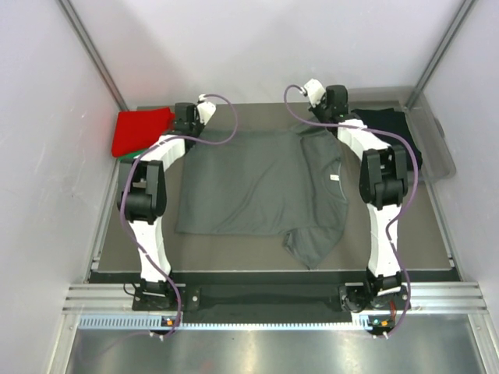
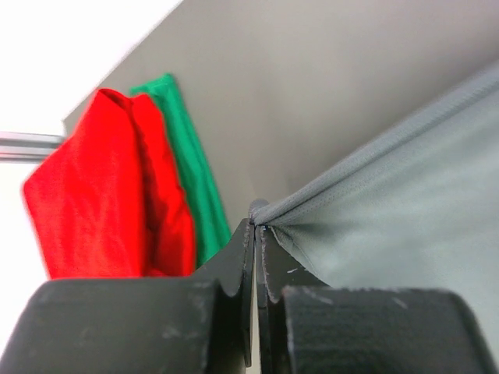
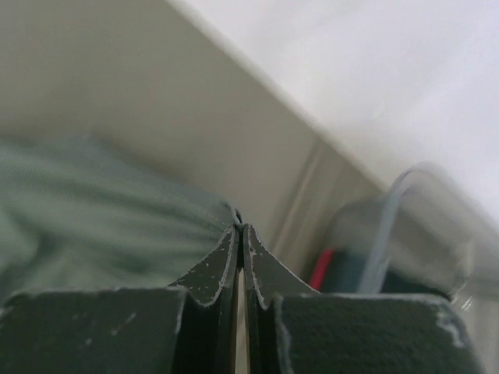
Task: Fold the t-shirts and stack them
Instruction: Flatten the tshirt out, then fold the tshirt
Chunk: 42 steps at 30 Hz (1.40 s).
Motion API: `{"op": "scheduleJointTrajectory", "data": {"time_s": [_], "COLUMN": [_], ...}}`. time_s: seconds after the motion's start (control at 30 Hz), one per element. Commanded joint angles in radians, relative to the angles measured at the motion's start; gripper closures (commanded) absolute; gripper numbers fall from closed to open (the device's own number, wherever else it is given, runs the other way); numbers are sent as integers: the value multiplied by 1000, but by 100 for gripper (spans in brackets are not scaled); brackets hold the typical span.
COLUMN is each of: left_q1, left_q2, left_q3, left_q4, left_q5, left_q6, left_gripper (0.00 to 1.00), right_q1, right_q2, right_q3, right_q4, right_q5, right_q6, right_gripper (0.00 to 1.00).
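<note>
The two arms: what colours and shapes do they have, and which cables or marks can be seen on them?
Both the left arm and the right arm have white links and bulky black joints. A thin purple cable loops along each. The fingers are flat, black and scuffed with pale flecks.

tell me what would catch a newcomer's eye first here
First the dark grey t-shirt, spread flat across the middle of the table, with the left gripper and right gripper both shut on its far edge. Then the red shirt at the far left corner, a green shirt peeking out beside it. At far right, a clear tub holds a black shirt.
</note>
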Motion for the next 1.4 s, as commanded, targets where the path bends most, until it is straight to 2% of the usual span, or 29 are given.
{"op": "scheduleJointTrajectory", "data": {"time_s": [0.0,0.2,0.43,0.83,1.37], "left_q1": [5,0,2,25,36], "left_q2": [-137,-266,-304,-304,-346], "left_q3": [-61,-194,-257,-302,-408], "left_q4": [11,-11,-15,20,-8], "left_q5": [93,167,111,69,112], "left_q6": [-36,-41,-15,-41,-24], "left_gripper": [100,100,100,100,100], "right_q1": [-10,2,7,5,7], "right_q2": [-197,-373,-499,-616,-671], "right_q3": [-145,-360,-491,-689,-821], "right_q4": [33,30,7,16,33], "right_q5": [-22,-30,-50,-65,-85], "right_q6": [-4,-23,2,10,31], "right_gripper": [100,100,100,100,100]}}
